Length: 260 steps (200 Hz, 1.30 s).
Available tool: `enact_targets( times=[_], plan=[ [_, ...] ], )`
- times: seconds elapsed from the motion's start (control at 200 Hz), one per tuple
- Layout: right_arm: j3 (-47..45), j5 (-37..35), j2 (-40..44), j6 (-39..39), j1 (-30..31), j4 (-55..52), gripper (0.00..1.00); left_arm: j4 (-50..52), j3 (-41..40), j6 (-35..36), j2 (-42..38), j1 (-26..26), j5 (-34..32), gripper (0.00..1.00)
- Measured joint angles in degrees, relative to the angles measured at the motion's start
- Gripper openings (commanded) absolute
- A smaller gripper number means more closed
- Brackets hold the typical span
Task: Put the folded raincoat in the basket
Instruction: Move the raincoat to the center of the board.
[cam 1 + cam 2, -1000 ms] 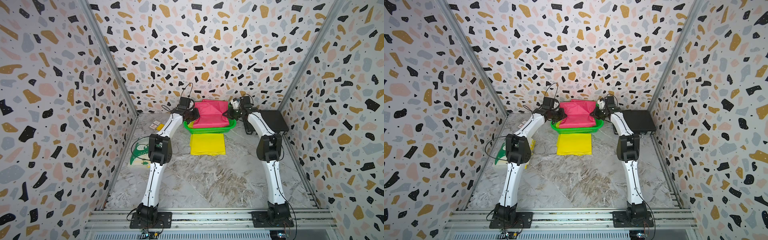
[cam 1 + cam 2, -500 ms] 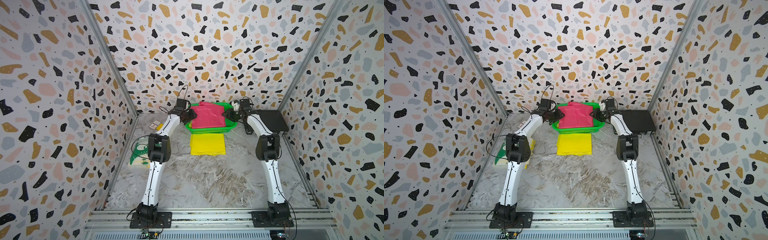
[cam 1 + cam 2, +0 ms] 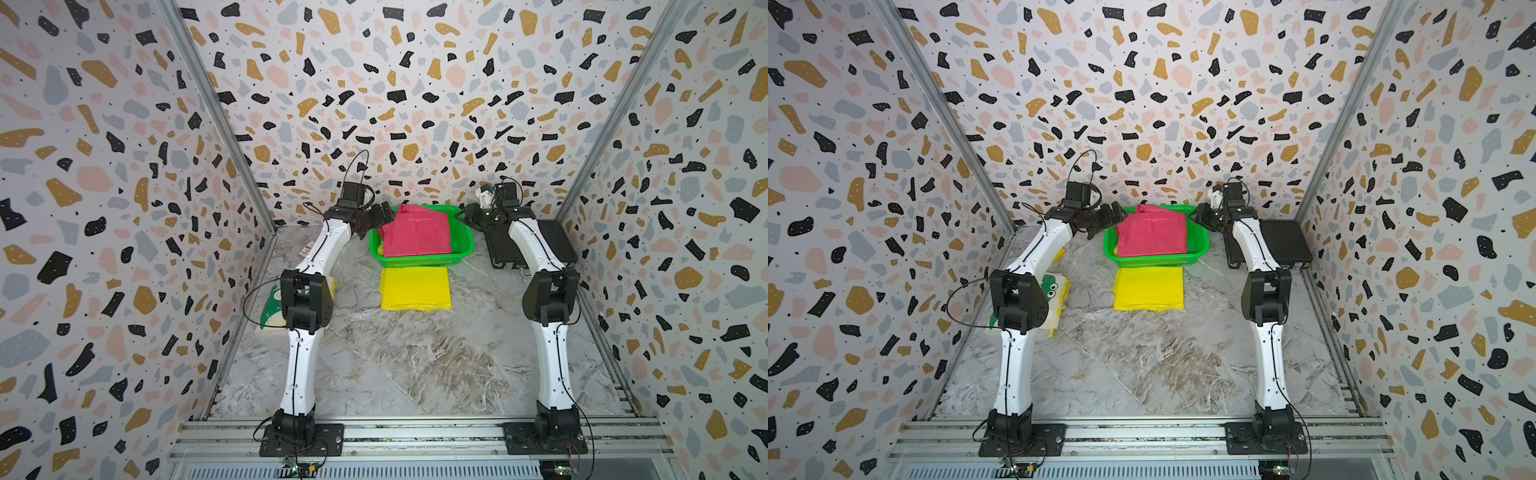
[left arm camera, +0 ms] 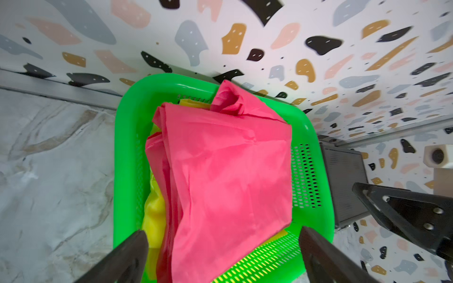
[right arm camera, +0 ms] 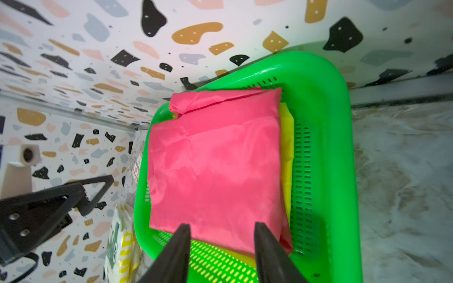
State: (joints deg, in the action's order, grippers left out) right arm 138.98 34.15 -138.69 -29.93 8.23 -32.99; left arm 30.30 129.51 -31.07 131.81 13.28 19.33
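**Pink Raincoat Lies in Green Basket, Both Grippers Open Beside It**

The folded pink raincoat (image 3: 415, 232) rests inside the green basket (image 3: 419, 262) at the far middle of the marble-patterned table (image 3: 415, 365), one crumpled corner rising over the far rim. It lies on top of a yellow sheet (image 4: 153, 210) that shows along its edges inside the basket.

The left gripper (image 4: 223, 231) hangs at the basket's left rim with its jaws spread wide and nothing between them. The right gripper (image 5: 221, 224) hangs at the right rim, jaws apart though less widely, and also empty. In the right wrist view its tips sit over the raincoat's nearest edge, but whether they touch the fabric cannot be told. The raincoat lies between the two grippers, held by neither.

Just in front of the basket, on its near side, a folded yellow raincoat (image 3: 415, 289) lies flat on the table. A flat black briefcase (image 3: 552, 241) sits to the right of the basket, partly under the right arm. At the left, a printed white, green and yellow bag (image 3: 1054, 299) lies behind the left arm's elbow.
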Motion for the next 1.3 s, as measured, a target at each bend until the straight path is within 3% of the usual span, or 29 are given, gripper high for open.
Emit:
enact_targets(
  times=[0.125, 0.21, 0.335, 0.516, 0.771, 0.931, 1.091, 1.206, 1.301],
  plan=[
    [-6.0, -1.0, 5.8, 2.1, 0.6, -0.2, 0.16, -6.4, -6.0, -2.8, -4.8, 0.2, 2.9, 0.98],
    [-11.2, -1.7, 9.2, 3.3, 1.2, -0.1, 0.09, -10.4, -6.6, -4.8, -4.7, 0.7, 3.6, 0.98],
    [-20.4, -2.6, 13.2, 5.3, 1.8, 0.6, 0.06, -13.9, -4.2, -7.2, -0.5, 1.9, 3.5, 0.98],
    [-31.7, -4.4, 16.6, 8.8, 2.2, 1.2, 0.04, -18.5, 3.6, -11.4, 11.6, 3.1, 2.4, 0.98],
    [-40.3, -5.3, 20.9, 11.5, 2.2, 3.3, 0.04, -22.0, 11.0, -15.3, 23.0, 3.3, 1.1, 0.99],
    [-40.2, -5.1, 21.3, 12.3, 2.2, 4.7, 0.08, -21.6, 11.0, -14.7, 22.2, 3.3, 1.2, 1.00],
    [-39.5, -4.9, 21.8, 12.4, 2.3, 4.7, 0.28, -18.2, 11.0, -12.2, 18.3, 3.2, 2.2, 1.00],
    [-40.9, -5.5, 24.9, 13.0, 2.7, 4.5, 0.42, -13.5, 10.4, -10.0, 12.3, 3.2, 3.0, 1.00],
    [-45.3, -6.6, 30.8, 13.2, 4.0, 4.8, 0.49, -12.0, 2.1, -7.6, 2.2, 3.2, 2.4, 1.00]
  ],
)
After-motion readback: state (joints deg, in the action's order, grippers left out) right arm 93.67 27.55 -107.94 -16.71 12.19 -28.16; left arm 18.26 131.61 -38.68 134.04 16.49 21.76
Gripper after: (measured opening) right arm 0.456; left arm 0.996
